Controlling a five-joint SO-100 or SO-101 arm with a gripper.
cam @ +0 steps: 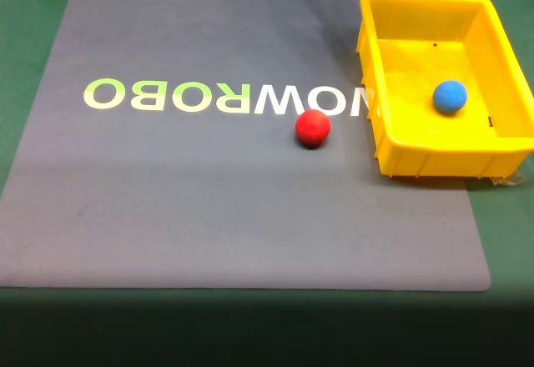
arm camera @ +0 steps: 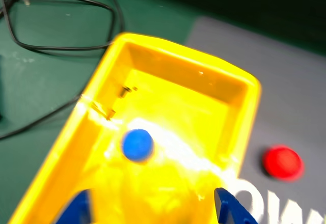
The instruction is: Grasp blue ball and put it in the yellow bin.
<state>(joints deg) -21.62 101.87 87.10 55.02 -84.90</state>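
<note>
On the grey mat (cam: 209,217), the blue ball (cam: 450,97) lies inside the yellow bin (cam: 392,146) at frame right; the spread, empty gripper (arm camera: 153,211) could clip the rim while withdrawing.

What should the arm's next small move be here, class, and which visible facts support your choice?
Probably lift clear and retreat. The blue ball already lies inside the yellow bin, and the gripper hangs open and empty above it. The red ball sits on the mat outside.
</note>
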